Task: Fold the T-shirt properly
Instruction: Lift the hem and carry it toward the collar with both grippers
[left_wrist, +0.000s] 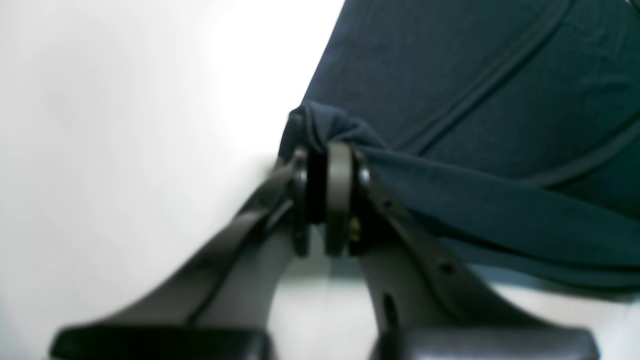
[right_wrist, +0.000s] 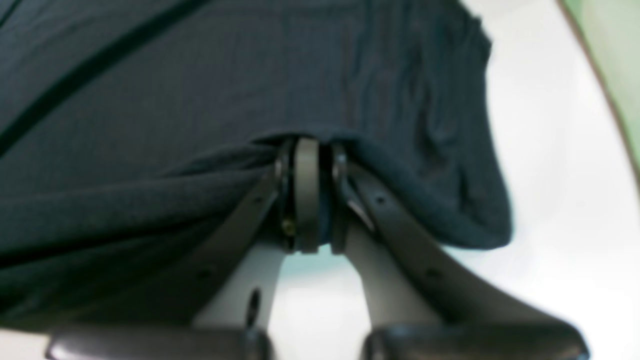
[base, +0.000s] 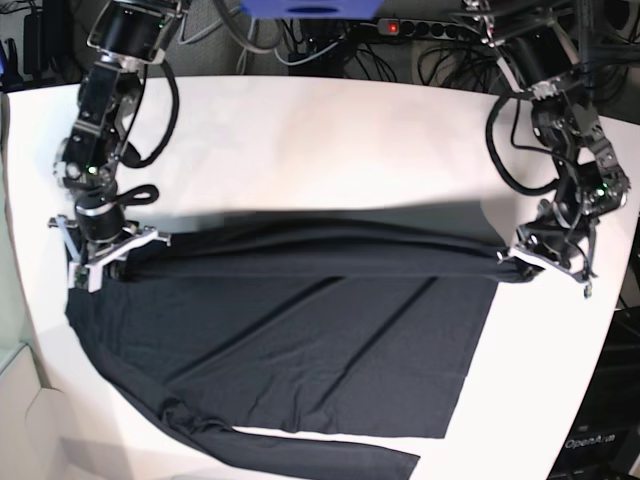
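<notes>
Sleeve (base: 300, 455) trailing at T-shirt (base: 300, 340) near hem; far edge stretched taut crosswise, pinched at opposite ends by left gripper (base: 520, 255) and right gripper (base: 100, 262), both clamped on cloth.

Left tool (left_wrist: 327, 165) pinching T-shirt (left_wrist: 475, 100) edge

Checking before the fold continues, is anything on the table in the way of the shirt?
Nothing visible: both end effectors, left and right, grip the T-shirt edge, and the white table around it is bare.
</notes>
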